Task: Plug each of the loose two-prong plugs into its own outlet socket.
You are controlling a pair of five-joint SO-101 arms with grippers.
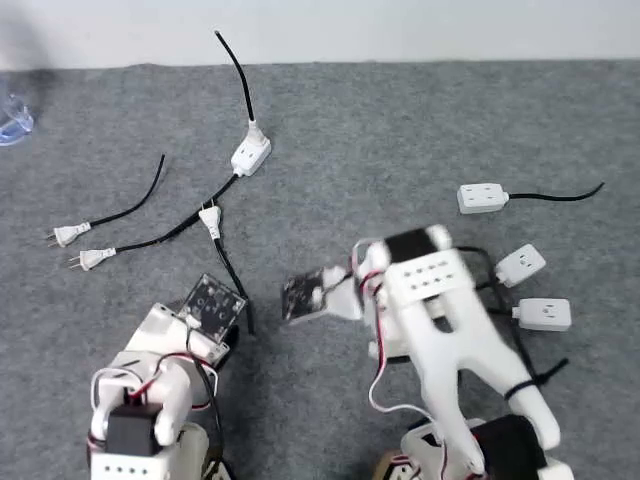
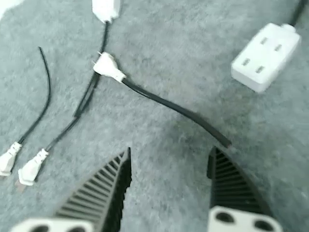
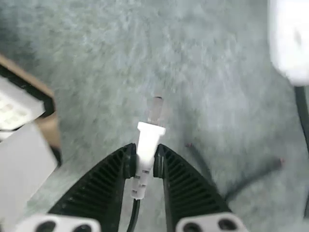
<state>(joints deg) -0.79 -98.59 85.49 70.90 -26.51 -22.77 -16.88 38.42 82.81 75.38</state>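
- Between the jaws of the right arm (image 1: 450, 330) we see a white two-prong plug (image 3: 148, 137). It is clamped by its body, with the prongs pointing out ahead and its black cord hanging back under the jaws, over bare grey tabletop (image 1: 400, 120) near the middle.
- At seven o'clock, the left arm (image 1: 150, 400) holds its jaws wide apart and empty. The cut end of a black cable (image 2: 212, 133) lies just ahead of one of them.
- At twelve o'clock from those open jaws lies a centre plug (image 1: 210, 215). A far plug (image 1: 65, 235) and a near plug (image 1: 90, 260) rest side by side at nine o'clock.
- Outward again are the sockets. A long outlet block (image 1: 478, 197) sits at two o'clock. An upper small outlet (image 1: 520, 265) and a lower small outlet (image 1: 543, 313) sit at three o'clock, just beside the right arm. A corded outlet (image 1: 250, 153) sits at eleven o'clock.
- We judge the main risk to be the outlets themselves. They lie loose, so a push from the prongs could slide one away unless the left arm braces it.
- The plug could also swivel in the jaws under that push, leaving the prongs askew at the slots.
- Its cord may catch under the right arm and tug the plug off line.
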